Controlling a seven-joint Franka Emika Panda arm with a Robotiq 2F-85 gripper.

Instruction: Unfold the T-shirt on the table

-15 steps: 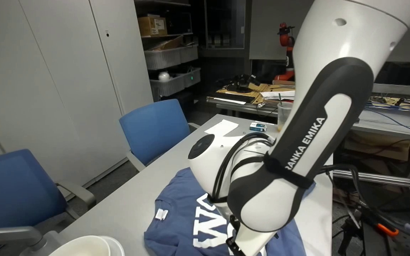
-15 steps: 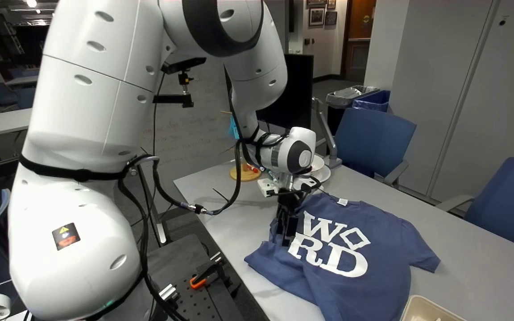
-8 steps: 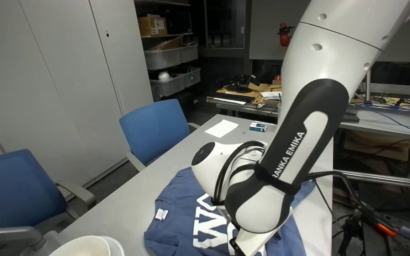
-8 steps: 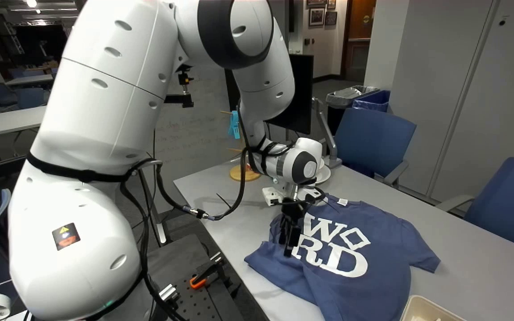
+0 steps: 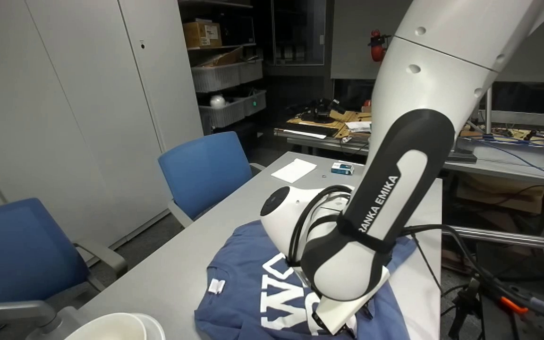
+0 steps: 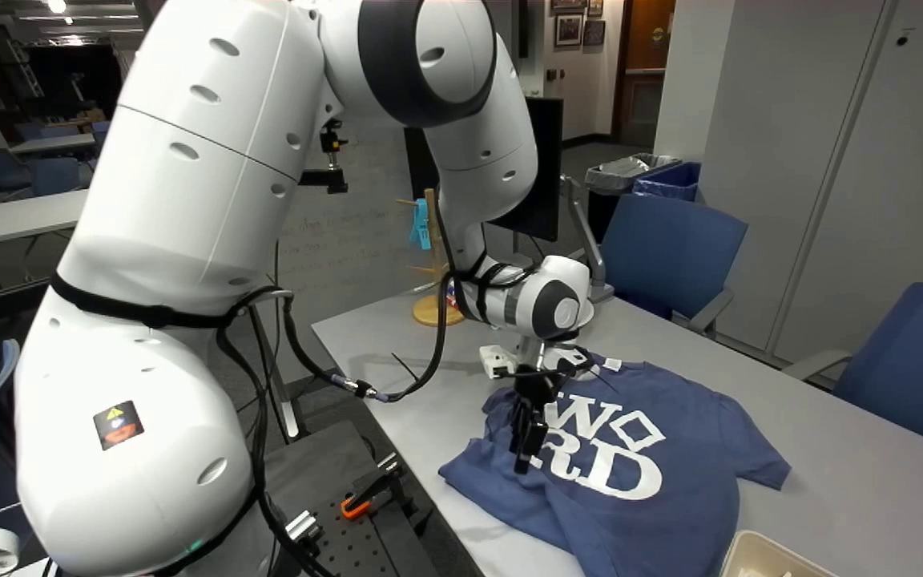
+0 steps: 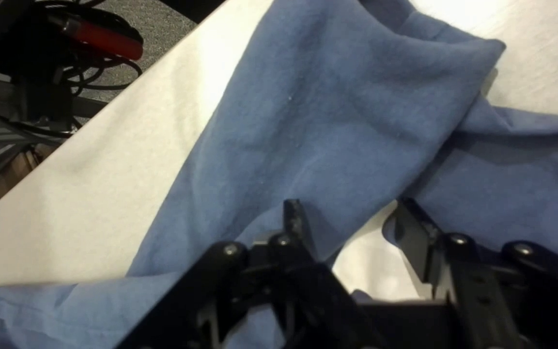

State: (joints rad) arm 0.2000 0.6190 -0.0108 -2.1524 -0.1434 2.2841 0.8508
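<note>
Roughly crosswise T-shirt [image 6: 618, 453], collar [image 5: 218, 273] toward chairs [image 5: 206, 172].

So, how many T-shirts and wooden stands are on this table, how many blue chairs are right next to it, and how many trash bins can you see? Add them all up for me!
T-shirt: 1
Wooden stand: 1
Blue chairs next to the table: 2
Trash bins: 2
Total: 6

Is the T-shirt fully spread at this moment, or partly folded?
Partly folded: in an exterior view the T-shirt lies lettering up, but the wrist view shows a flap lying over more of its cloth.
</note>
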